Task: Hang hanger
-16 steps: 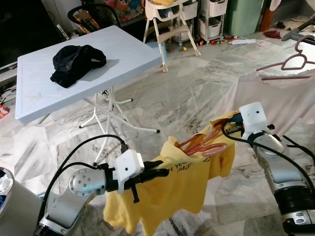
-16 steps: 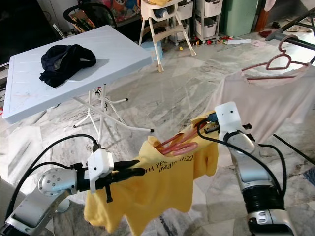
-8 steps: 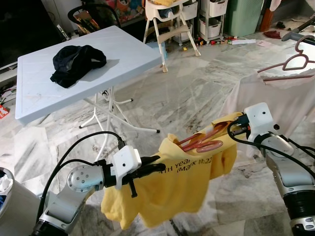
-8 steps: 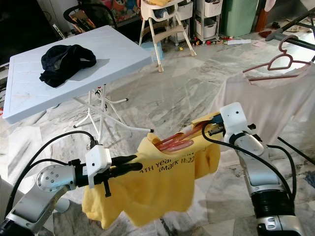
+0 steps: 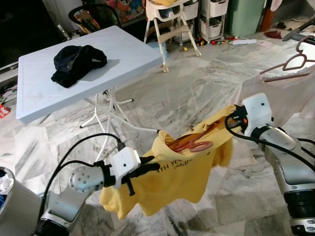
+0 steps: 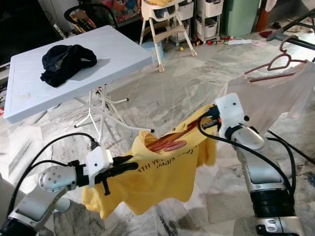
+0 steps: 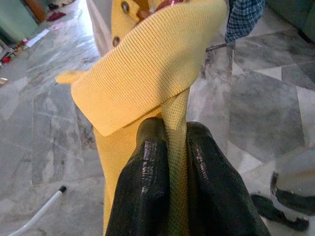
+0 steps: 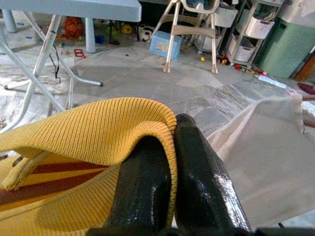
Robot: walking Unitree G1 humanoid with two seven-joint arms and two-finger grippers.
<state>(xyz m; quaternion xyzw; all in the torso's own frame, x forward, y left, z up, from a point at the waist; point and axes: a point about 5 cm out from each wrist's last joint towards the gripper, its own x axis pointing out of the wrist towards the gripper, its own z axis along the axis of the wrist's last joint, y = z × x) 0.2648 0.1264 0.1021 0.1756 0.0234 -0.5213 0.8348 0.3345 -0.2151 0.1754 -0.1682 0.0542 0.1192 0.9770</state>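
Above the marble floor, yellow shirt (image 5: 177, 172) with pink hanger (image 5: 192, 143) stretched between left gripper (image 5: 147, 166) and right gripper (image 5: 229, 121), both clamped on fabric; hanger unheld, could slip out.

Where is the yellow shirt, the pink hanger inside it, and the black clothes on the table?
yellow shirt (image 5: 172, 182), left eye view, front panel below the lettering
pink hanger (image 5: 193, 145), left eye view, loop showing in the neck opening
black clothes (image 5: 78, 62), left eye view, middle of the heap
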